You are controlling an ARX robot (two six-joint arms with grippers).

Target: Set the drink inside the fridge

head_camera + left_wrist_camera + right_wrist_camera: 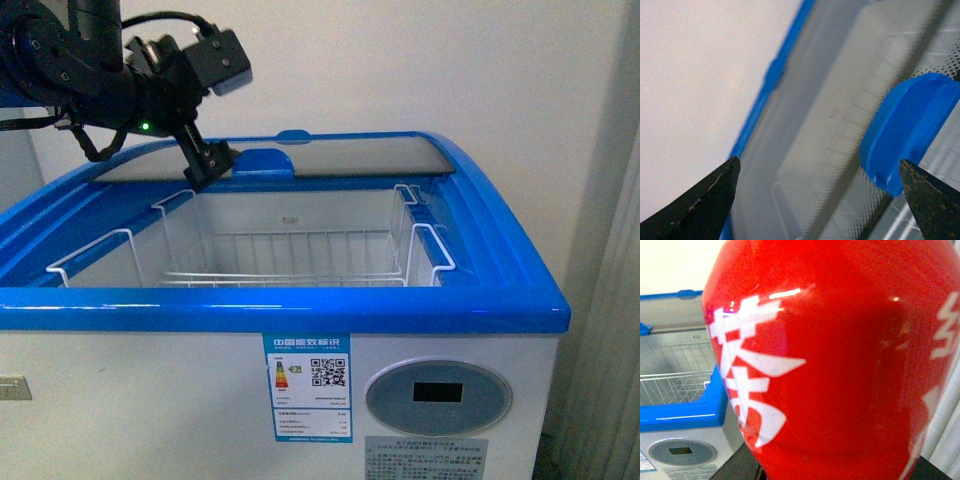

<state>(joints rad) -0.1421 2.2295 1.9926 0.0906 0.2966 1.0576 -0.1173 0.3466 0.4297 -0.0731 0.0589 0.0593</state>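
Observation:
The fridge [300, 305] is a white chest cooler with a blue rim. Its glass lid [370, 155] is slid to the back, so the white wire basket [300, 255] inside lies uncovered. My left gripper [208, 168] hangs open at the back left of the opening, right beside the lid's blue handle [262, 160]. In the left wrist view the handle [910, 130] sits just inside one of the spread black fingertips [927, 200], with nothing between them. The drink, a red bottle [840, 365] with white characters, fills the right wrist view. My right gripper is shut on it, its fingers hidden.
An oval grey control panel [438, 396] and an energy label [307, 388] are on the fridge's front. A white wall stands close behind it. Grey curtain folds [612, 350] hang at its right side. From the right wrist, the fridge's front corner [680, 412] lies beside the bottle.

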